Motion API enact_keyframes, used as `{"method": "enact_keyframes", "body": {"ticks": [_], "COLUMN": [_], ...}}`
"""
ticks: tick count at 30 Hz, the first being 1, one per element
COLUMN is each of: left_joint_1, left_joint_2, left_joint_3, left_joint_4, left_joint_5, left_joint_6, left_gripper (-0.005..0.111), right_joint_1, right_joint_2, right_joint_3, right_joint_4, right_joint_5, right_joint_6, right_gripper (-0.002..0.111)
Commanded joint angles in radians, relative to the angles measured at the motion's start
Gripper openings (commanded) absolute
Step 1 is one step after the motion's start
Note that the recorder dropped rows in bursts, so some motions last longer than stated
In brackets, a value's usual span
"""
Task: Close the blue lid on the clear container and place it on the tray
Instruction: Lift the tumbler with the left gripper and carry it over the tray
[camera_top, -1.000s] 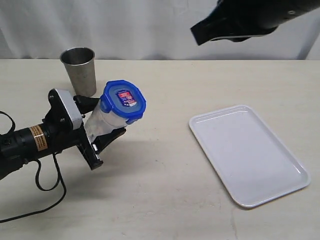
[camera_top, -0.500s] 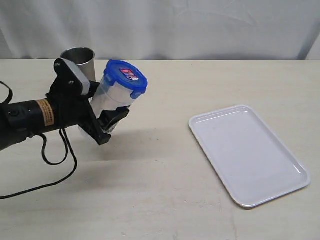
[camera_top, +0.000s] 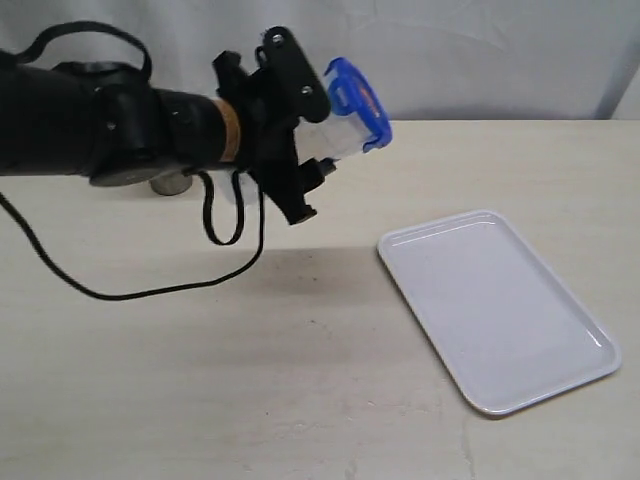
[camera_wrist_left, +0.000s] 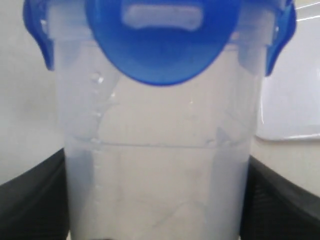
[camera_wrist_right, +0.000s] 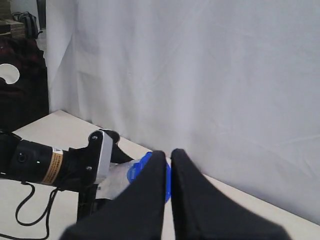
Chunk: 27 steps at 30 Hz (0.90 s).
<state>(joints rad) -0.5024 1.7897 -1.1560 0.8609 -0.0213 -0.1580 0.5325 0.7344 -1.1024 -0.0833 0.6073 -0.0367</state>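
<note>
The clear container (camera_top: 335, 136) hangs well above the table at the back, tipped so that its top points right. The blue lid (camera_top: 358, 100) sits on it with its flaps down. My left gripper (camera_top: 322, 145) is shut on the container's body. In the left wrist view the container (camera_wrist_left: 160, 165) fills the picture between the two black fingers (camera_wrist_left: 282, 200), with the lid (camera_wrist_left: 160, 47) at its far end. The white tray (camera_top: 500, 310) lies flat at the right with nothing on it. My right gripper (camera_wrist_right: 167, 152) is shut on nothing, high up and pointing nearly level toward the curtain.
The grey steel cup (camera_top: 170, 185) is almost hidden behind my left arm at the back left. A black cable (camera_top: 150, 290) trails over the table below that arm. A white curtain closes off the back. Part of the tray (camera_wrist_left: 292, 100) shows beyond the container.
My left arm has lifted the lidded container up and to the right, tipping its top toward the tray. The right arm has left the exterior view.
</note>
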Motion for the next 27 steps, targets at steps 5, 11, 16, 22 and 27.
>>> {"method": "enact_keyframes", "body": {"ticks": [5,11,16,22,27], "left_joint_1": [-0.148,-0.223,-0.275,-0.304,-0.313], "left_joint_2": [0.167,0.325,0.394,0.421,0.421], "left_joint_3": [-0.255,-0.333,-0.343,-0.375,-0.397], "left_joint_4": [0.367,0.681,0.884,0.884,0.884], "left_joint_5": [0.322,0.538,0.608,0.587,0.593], "left_joint_6": [0.007,0.007,0.074,0.349,0.430], "left_gripper": [0.000,0.000,0.000,0.000,0.000], "right_joint_1": [-0.007,-0.007,-0.007,-0.007,-0.007], "right_joint_2": [-0.006,-0.045,-0.092,-0.130,-0.136], "right_joint_3": [0.006,0.046,0.079,0.099,0.102], "right_joint_4": [-0.052,-0.112,-0.185,-0.192,-0.192], "right_joint_5": [0.032,0.020,0.010,-0.005,-0.009], "right_joint_6": [0.000,0.046,0.104,0.104,0.104], "right_gripper": [0.004,0.004,0.004,0.004,0.004]}}
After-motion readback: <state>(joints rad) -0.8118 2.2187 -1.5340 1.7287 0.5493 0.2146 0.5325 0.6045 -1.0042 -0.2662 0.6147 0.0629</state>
